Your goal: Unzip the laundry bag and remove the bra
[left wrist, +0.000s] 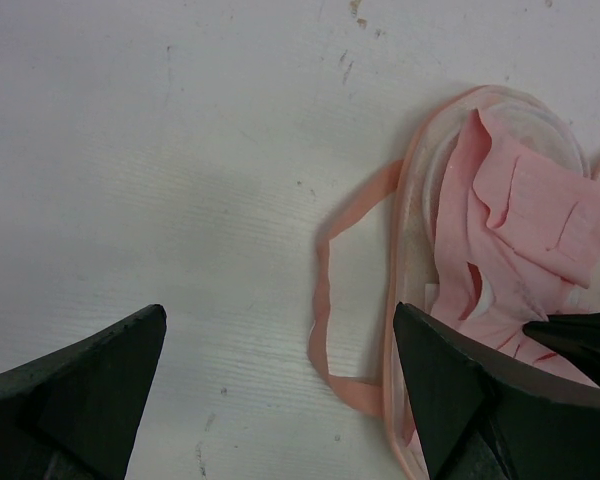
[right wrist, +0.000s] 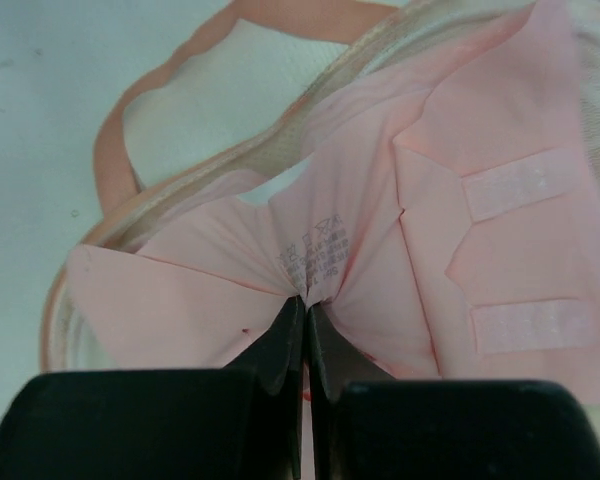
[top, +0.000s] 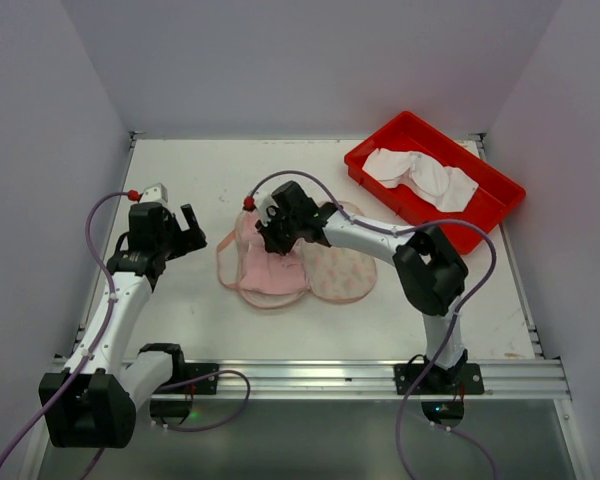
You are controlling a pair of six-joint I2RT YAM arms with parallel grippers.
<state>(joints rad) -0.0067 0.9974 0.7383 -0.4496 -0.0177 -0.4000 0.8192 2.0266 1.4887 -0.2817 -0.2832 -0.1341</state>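
Observation:
The laundry bag (top: 342, 272) lies open in the middle of the table, its printed cream half on the right. The pale pink bra (top: 268, 270) lies in its left half. My right gripper (top: 273, 236) is shut on a pinch of the bra's pink fabric (right wrist: 380, 200), right at its printed care label. The bag's cream rim (right wrist: 230, 160) curves behind the bra. My left gripper (top: 192, 232) is open and empty over bare table, left of the bag. In the left wrist view, the left gripper (left wrist: 280, 385) has the bag's rim (left wrist: 408, 200) and the bra (left wrist: 525, 215) beside its right finger.
A red tray (top: 500, 190) with a white cloth (top: 425, 175) in it stands at the back right. A thin pink strap loop (left wrist: 325, 300) lies on the table left of the bag. Grey walls close the back and both sides.

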